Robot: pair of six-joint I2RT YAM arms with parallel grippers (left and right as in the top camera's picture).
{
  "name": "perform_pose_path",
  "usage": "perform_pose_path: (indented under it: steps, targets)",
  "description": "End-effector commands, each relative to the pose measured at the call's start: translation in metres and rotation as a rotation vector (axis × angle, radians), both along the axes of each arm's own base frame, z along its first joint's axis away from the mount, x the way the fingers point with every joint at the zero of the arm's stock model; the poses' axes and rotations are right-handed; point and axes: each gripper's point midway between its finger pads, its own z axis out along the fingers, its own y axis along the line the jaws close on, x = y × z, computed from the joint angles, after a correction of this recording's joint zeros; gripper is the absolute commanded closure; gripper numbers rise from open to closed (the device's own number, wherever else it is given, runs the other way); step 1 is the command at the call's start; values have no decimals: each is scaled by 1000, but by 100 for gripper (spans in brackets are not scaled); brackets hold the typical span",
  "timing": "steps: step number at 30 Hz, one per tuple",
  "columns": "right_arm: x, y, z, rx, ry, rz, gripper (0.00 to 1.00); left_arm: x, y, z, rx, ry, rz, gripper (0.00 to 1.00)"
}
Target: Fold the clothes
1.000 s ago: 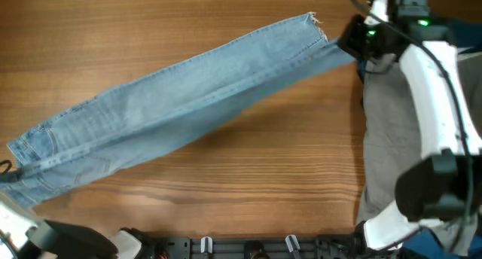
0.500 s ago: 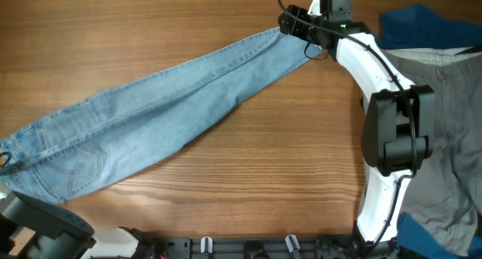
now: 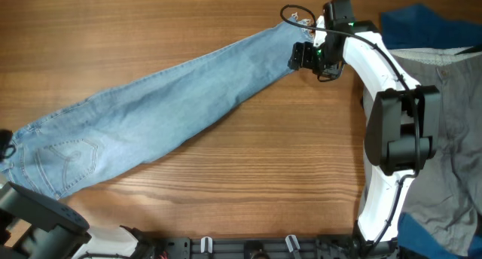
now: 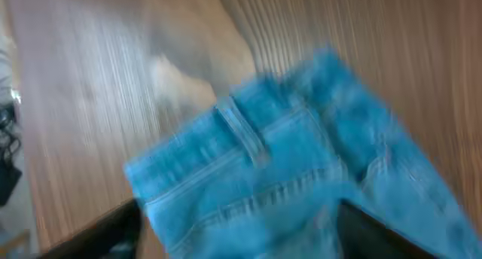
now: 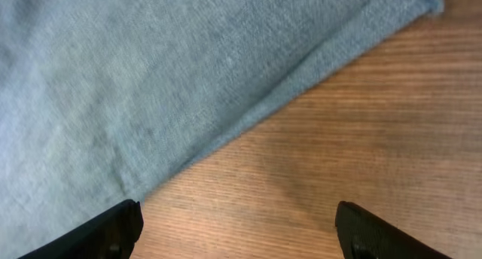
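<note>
Light-blue denim jeans [image 3: 173, 108] lie flat and stretched in a diagonal, with the waist and a back pocket [image 3: 69, 155] at the lower left and the frayed hem [image 3: 303, 22] at the upper right. My right gripper [image 3: 303, 56] hovers open by the hem end. In the right wrist view its fingers [image 5: 113, 229] stand wide over bare wood beside the leg's edge [image 5: 248, 116]. My left gripper [image 4: 241, 240] is open over the blurred waistband and belt loop [image 4: 245, 131], holding nothing.
Grey-beige trousers [image 3: 444, 116] lie heaped at the right edge. A deep blue garment [image 3: 418, 25] lies behind them, and more blue cloth [image 3: 440, 236] shows at the lower right. The left arm's base [image 3: 34, 225] is at the lower left corner.
Both grippers have opened and let go of the jeans. The leg end went from the right gripper's hold to lying flat, and the waist has settled at the left.
</note>
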Motion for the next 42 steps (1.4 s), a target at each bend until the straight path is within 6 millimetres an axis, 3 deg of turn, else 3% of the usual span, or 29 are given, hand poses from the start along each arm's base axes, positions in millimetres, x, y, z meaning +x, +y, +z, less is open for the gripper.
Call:
perform_pose_path:
  steps: [1, 3, 5, 7, 9, 12, 14, 18, 19, 20, 21, 22, 23, 24, 25, 27, 28, 29, 30, 32, 34, 37, 39, 40, 42]
  targets:
    - [11, -19, 3, -116, -58, -17, 8, 19, -39, -16, -208, -98, -92, 32]
    - [28, -19, 1, -125, -131, -21, 1, 20, -59, -28, -294, -106, -139, 32]
    - [41, -10, 3, -78, -183, -16, 5, 18, -77, -41, -350, -88, -182, 36]
    - [51, -6, 8, -55, -229, -13, 19, 19, -90, -47, -377, -58, -227, 38]
    - [66, -8, 14, -64, -300, -15, 15, 22, -105, -56, -402, -36, -254, 46]
    - [91, -11, 9, -94, -394, -25, 10, 27, -128, -74, -419, 5, -316, 46]
    - [97, -11, -10, -110, -404, 5, 10, 35, -134, -74, -409, 5, -357, 46]
    - [93, -28, -65, -178, -334, 9, 6, 47, -143, -50, -355, -45, -466, 43]
    - [90, -29, -68, -182, -322, 24, 9, 47, -144, -44, -346, -55, -486, 43]
    - [85, -31, -71, -194, -303, 50, 27, 47, -145, -38, -330, -66, -490, 43]
    - [78, -32, -75, -199, -270, 66, 54, 47, -145, -32, -315, -78, -492, 42]
    - [67, -31, -79, -194, -222, 75, 87, 49, -144, -26, -294, -94, -496, 42]
    - [43, -33, -88, -188, -112, 58, 95, 50, -143, -22, -278, -106, -499, 41]
    - [23, -39, -93, -203, -19, 19, 96, 50, -143, -20, -275, -108, -501, 41]
    - [-1, -60, -95, -278, 96, -93, 96, 51, -143, -20, -273, -109, -502, 40]
    - [-27, -94, -83, -396, 199, -240, 96, 55, -142, -19, -259, -118, -513, 40]
    - [-25, -95, -76, -395, 186, -204, 96, 61, -141, -18, -237, -125, -548, 39]
    - [-21, -96, -69, -397, 156, -147, 80, 68, -136, -16, -198, -123, -572, 39]
    - [-17, -96, -60, -403, 129, -103, 59, 71, -127, -15, -137, -95, -574, 38]
    - [-12, -101, -38, -400, 87, -125, 53, 76, -121, -16, -84, -60, -576, 36]
    - [-5, -104, -11, -352, 33, -155, 48, 77, -129, -25, -123, -47, -563, 34]
    - [2, -89, 34, -219, -73, -101, 44, 77, -128, -44, -187, -87, -352, 32]
    - [3, -61, 59, -96, -151, 65, 43, 82, -128, -68, -240, -96, -234, 34]
    - [-1, -47, 67, -35, -181, 161, 43, 86, -126, -82, -258, -102, -184, 35]
    - [-5, -41, 68, -5, -175, 191, 42, 98, -124, -107, -293, -130, -122, 42]
